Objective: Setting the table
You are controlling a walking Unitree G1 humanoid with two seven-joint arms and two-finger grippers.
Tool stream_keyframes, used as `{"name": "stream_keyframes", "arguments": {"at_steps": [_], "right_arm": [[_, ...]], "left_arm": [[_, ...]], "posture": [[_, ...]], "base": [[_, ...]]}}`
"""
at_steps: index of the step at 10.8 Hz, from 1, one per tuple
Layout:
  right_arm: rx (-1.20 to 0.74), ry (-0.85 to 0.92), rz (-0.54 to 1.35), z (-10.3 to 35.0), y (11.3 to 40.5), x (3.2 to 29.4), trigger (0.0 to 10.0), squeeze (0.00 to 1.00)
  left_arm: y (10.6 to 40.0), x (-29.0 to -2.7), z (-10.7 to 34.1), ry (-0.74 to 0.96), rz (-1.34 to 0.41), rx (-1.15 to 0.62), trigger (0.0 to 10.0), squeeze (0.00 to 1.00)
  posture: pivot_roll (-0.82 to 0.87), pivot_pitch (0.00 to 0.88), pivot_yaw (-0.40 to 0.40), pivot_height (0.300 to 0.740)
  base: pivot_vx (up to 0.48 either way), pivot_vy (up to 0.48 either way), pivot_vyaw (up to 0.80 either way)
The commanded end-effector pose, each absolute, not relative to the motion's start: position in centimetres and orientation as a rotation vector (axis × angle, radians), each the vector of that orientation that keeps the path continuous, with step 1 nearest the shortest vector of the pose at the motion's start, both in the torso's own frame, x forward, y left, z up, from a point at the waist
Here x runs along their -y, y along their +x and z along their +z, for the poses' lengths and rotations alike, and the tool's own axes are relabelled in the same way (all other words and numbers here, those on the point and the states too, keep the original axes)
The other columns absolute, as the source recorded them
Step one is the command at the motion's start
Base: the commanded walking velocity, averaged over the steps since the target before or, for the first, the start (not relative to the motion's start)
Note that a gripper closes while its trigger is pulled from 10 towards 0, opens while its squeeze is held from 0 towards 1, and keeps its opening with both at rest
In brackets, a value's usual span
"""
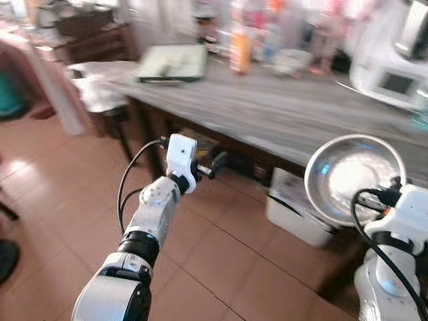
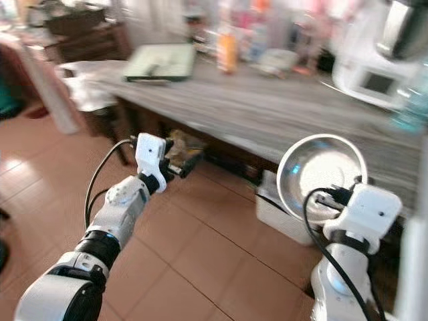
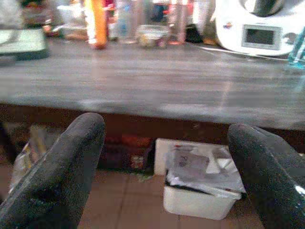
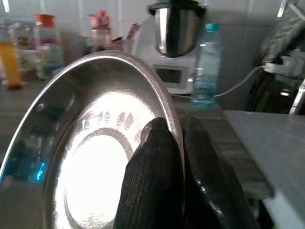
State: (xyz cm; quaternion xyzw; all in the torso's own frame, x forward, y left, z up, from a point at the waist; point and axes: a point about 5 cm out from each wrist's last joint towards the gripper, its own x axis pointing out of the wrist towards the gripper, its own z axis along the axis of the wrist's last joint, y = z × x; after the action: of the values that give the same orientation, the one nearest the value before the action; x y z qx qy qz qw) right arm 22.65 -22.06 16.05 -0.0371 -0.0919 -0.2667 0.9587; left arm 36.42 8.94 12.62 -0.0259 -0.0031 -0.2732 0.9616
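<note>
One round shiny steel plate (image 1: 354,179) is riding in the right gripper (image 4: 178,157), both black fingers (image 4: 152,176) pinching its rim, one on the inner face and one behind. The plate is being held tilted up nearly on edge, hollow side facing back toward the head camera, just off the near edge of the long grey wood-grain table (image 1: 281,110) and roughly level with it. The tabletop is lying straight ahead of and beyond the plate, so the right arm is clearly the nearer one for a set-down; my guess is the plate needs tipping flat and carrying forward over the edge onto the open stretch of grey.

The left gripper (image 3: 167,171) is hanging lower, out in front of the table's dark underside, fingers spread wide apart with nothing between them.

Under the table a white plastic bin (image 3: 200,191) is sitting on the terracotta tile floor (image 1: 80,200). Along the far side: an orange bottle (image 1: 239,50), a white kitchen machine (image 1: 394,73) with a small screen, a clear water bottle (image 4: 206,67), a pale green tray (image 1: 172,63). Head views are blurring.
</note>
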Motion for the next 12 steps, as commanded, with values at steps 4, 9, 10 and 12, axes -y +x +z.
{"name": "stream_keyframes", "arguments": {"at_steps": [4,9,10,12], "right_arm": [[0.215,-0.051,-0.576,16.61,22.13,22.26,10.0,0.00],[0.213,-0.067,-0.610,16.62,21.85,22.73,10.0,0.00],[0.213,-0.078,-0.610,16.69,21.87,22.74,10.0,0.00],[0.208,-0.082,-0.603,16.66,21.95,22.64,10.0,0.00]], "left_arm": [[36.62,-9.13,12.66,-0.038,-0.554,-0.005,10.0,0.00],[36.56,-8.74,12.98,-0.034,-0.563,0.032,10.0,0.00],[36.58,-8.68,13.05,-0.035,-0.560,0.034,10.0,0.00],[36.59,-8.50,13.39,-0.051,-0.551,0.055,10.0,0.00]], "posture": [[-0.05,0.053,0.068,0.740],[-0.06,0.056,0.069,0.740],[-0.05,0.058,0.065,0.740],[-0.05,0.061,0.059,0.740]], "base": [[0.000,0.480,0.00],[0.000,0.078,0.00],[0.000,0.000,0.00],[0.000,0.000,-0.74]]}}
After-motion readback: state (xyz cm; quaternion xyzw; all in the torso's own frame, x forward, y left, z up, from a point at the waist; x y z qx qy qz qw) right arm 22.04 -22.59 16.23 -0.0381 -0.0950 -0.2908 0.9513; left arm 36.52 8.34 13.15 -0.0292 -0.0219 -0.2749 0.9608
